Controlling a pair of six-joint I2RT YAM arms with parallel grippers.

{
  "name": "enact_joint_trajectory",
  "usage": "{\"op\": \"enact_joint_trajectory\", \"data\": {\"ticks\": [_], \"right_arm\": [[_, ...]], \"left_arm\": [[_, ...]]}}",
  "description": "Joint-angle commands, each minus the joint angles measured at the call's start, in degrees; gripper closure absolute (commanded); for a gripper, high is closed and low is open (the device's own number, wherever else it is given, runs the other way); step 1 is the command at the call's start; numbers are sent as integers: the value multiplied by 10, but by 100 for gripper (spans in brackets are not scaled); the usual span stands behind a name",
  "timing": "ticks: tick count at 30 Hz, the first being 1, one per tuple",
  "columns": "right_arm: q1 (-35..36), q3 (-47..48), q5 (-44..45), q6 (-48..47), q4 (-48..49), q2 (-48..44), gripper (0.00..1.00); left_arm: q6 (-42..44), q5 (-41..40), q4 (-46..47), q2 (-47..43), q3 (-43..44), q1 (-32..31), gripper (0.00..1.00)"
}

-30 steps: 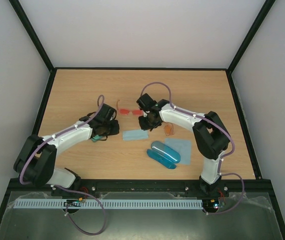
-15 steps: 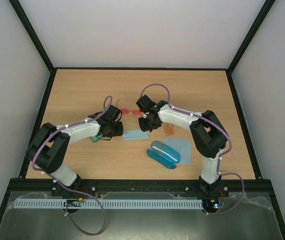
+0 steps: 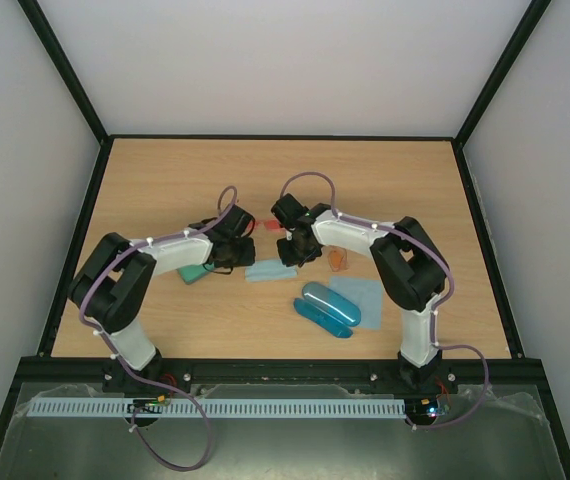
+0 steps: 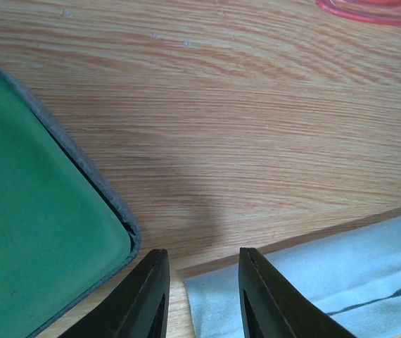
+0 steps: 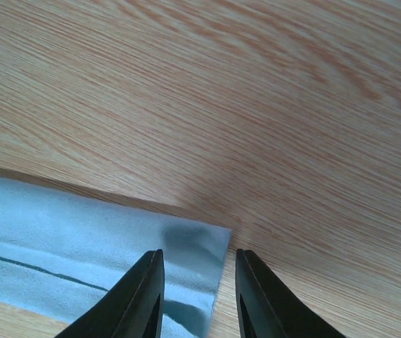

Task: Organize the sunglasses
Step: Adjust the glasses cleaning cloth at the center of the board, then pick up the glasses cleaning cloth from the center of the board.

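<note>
Since the picture of one second ago, the left arm has been swung toward 3 o'clock in the top view. By this the left gripper (image 4: pixel 199 262) has been brought to a corner of the pale blue cloth. The right gripper (image 5: pixel 197 262) has been kept at nearly the same place.

The left gripper is released: its fingers are held a little apart and only the worktop (image 4: pixel 257 141) and a corner of the pale blue cloth are seen between them. In the left wrist view one red-pink lens is cut by the top edge, at about 1 o'clock from the fingertips and apart from them. The green case (image 4: pixel 39 232) is found at 9 o'clock, with its rounded corner near the left finger. The pale blue cloth (image 4: pixel 327 282) is found at 4 o'clock.

The right gripper is released as well, with a narrow gap and nothing grasped. It is held over a corner of the same cloth.

In the top view the red-pink sunglasses are placed between the two grippers, at about 2 o'clock from the left one and 11 o'clock from the right one, and they are partly hidden. The orange sunglasses (image 3: pixel 339 260) are laid on the worktop at about 3 o'clock from the right gripper, near it and not grasped. The blue case (image 3: pixel 327 308) is seen at 5 o'clock, on a second cloth (image 3: pixel 370 290).
</note>
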Motion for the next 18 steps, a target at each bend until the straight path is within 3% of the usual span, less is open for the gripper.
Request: {"op": "enact_joint_trajectory", "data": {"ticks": [1, 18], "right_arm": [[-2, 1, -2, -11, -4, 11, 71], [-7, -4, 11, -13, 9, 28, 77]], "left_arm": [[-3, -14, 1, 2, -5, -4, 70], [-8, -20, 8, 47, 10, -18, 85]]}}
